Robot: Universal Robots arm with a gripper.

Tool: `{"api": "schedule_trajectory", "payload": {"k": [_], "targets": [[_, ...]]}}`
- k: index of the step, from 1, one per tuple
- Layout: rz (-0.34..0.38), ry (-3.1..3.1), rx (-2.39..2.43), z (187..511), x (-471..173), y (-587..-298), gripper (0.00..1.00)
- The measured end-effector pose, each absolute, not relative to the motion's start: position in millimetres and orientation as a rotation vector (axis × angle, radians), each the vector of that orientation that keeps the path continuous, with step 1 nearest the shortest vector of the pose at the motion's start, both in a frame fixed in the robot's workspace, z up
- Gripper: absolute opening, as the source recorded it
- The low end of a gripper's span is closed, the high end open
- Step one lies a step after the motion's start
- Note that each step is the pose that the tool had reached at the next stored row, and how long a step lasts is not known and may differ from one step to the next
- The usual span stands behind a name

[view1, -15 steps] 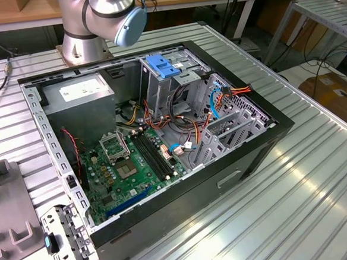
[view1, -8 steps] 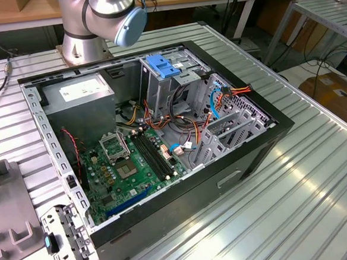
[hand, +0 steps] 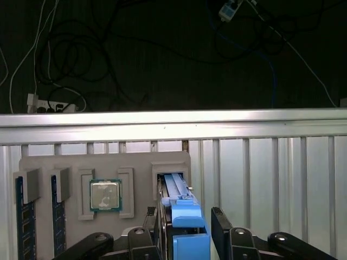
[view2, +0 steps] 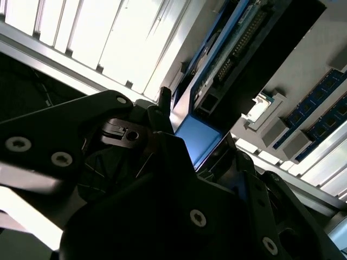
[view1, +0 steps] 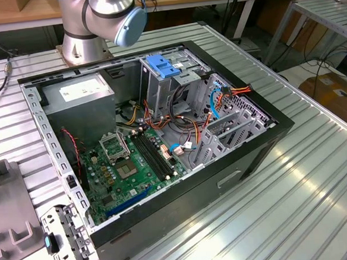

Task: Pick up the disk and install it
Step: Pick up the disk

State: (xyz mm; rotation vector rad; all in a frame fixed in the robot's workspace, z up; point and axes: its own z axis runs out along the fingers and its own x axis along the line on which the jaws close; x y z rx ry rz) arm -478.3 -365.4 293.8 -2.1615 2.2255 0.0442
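The disk [hand: 186, 225], with its bright blue carrier on top, stands on edge in a slot of the grey holder tray [hand: 138, 162]. My gripper [hand: 187, 216] straddles it, one black finger [hand: 153, 225] tight against one side and the other finger [hand: 219, 225] close against the opposite side. It looks shut on the disk, which still sits in its slot. In the second wrist view the disk's blue face [view2: 198, 138] shows between the dark fingers of the gripper [view2: 198, 149].
The open computer case [view1: 269, 141] lies on the slatted metal table, with a motherboard [view1: 131, 162], a grey box with a white sticker [view1: 81, 92], a drive cage with a blue latch [view1: 164, 65] and loose cables. The tray also holds a processor [hand: 105, 195] and memory sticks [hand: 24, 216].
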Motion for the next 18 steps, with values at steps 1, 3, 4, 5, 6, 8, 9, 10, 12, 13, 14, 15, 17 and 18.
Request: {"api": "schedule_trajectory", "payload": {"k": [1, 3, 4, 5, 6, 8, 9, 10, 12, 13, 14, 15, 17, 18], "targets": [[0.041, 2.227, -2.163, 293.9, -478.4, -364.8, 0.51], [0.041, 2.227, -2.163, 293.8, -478.3, -364.8, 0.51], [0.041, 2.227, -2.163, 293.6, -478.3, -364.8, 0.51], [0.041, 2.227, -2.164, 293.6, -478.3, -364.8, 0.51], [0.041, 2.227, -2.163, 293.3, -478.3, -364.8, 0.51], [0.041, 2.227, -2.163, 292.2, -478.3, -364.8, 0.51], [0.041, 2.227, -2.163, 291.6, -478.3, -364.8, 0.51], [0.041, 2.227, -2.163, 291.4, -478.3, -364.8, 0.40], [0.041, 2.227, -2.163, 291.3, -478.3, -364.8, 0.37], [0.041, 2.227, -2.163, 291.3, -478.3, -364.8, 0.37], [0.041, 2.227, -2.163, 291.3, -478.3, -364.8, 0.37], [0.041, 2.227, -2.163, 291.3, -478.3, -364.8, 0.37], [0.041, 2.227, -2.163, 291.3, -478.3, -364.8, 0.37], [0.041, 2.226, -2.165, 291.2, -478.3, -364.8, 0.37]]}}
